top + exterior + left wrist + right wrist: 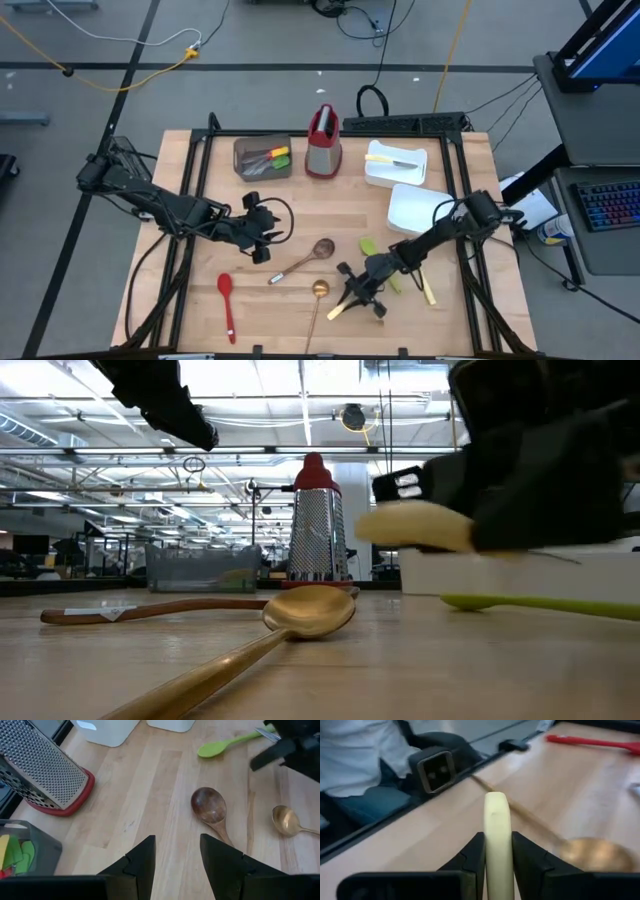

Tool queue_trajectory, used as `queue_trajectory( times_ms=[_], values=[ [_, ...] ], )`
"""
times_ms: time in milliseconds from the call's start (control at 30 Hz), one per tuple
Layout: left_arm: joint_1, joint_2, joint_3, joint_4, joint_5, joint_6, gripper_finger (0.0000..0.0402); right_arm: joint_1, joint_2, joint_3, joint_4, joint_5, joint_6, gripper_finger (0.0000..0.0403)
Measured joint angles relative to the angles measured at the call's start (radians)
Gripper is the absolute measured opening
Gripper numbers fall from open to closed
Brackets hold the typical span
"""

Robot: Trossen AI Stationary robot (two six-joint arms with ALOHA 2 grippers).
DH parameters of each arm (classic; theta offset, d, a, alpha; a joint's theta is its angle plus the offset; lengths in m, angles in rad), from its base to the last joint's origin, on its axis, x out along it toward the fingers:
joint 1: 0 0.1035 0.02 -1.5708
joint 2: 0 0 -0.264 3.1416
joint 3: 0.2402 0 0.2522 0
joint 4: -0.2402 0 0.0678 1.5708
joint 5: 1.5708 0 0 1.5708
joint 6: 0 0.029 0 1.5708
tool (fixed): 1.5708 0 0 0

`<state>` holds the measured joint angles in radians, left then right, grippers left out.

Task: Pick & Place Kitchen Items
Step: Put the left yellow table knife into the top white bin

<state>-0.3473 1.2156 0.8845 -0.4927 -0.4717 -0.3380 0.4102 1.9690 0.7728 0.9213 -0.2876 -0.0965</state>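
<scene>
My right gripper point(352, 295) is shut on a pale yellow-handled utensil point(495, 820) near the table's front, right of the gold long-handled spoon point(318, 298). The utensil's working end is hidden by the gripper. My left gripper point(262, 238) is open and empty above the bare table, left of the wooden spoon point(210, 809). A red spoon point(227, 302) lies front left. A green spoon point(372, 252) and another yellow-handled utensil point(428, 290) lie by the right arm. My right gripper pinches the yellow handle point(495, 845) between its two fingers. The fingers lie along the handle, and its rounded free end point(410, 525) sticks out past the fingertips toward the table's near left. The utensil is about level and clear of the table.
An upright red-and-steel grater point(322, 142) stands at the back, a grey bin point(245, 165) holding utensils to its left, and two white trays point(395, 175) point(415, 210) to its right. A person in a white shirt point(360, 755) sits beyond the near edge.
</scene>
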Motion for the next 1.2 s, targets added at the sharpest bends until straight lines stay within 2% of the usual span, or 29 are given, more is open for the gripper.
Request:
queue_trajectory(
  times_ms=[133, 333, 767, 833, 1033, 1200],
  values=[
    [0.000, 0.000, 0.000, 0.000, 0.000, 0.003, 0.0159, -0.028, -0.091, 0.000, -0.080, 0.016, -0.001, 0.0064],
    [0.000, 0.000, 0.000, 0.000, 0.000, 0.029, 0.0159, -0.080, -0.252, 0.000, -0.274, 0.099, 0.008, 0.0064],
    [0.000, 0.000, 0.000, 0.000, -0.001, 0.048, 0.0159, -0.220, -0.617, 0.000, -0.628, 0.341, -0.076, 0.0068],
    [0.000, 0.000, 0.000, -0.001, -0.001, 0.048, 0.0159, -0.251, -0.659, -0.008, -0.643, 0.369, -0.093, 0.0072],
    [0.000, 0.000, 0.000, 0.000, -0.007, 0.046, 0.0159, -0.367, -0.745, -0.086, -0.642, 0.368, -0.169, 0.0067],
    [0.000, 0.000, 0.000, 0.033, -0.051, 0.003, 0.0159, -0.492, -0.773, -0.159, -0.542, 0.368, -0.198, 0.0072]
  ],
)
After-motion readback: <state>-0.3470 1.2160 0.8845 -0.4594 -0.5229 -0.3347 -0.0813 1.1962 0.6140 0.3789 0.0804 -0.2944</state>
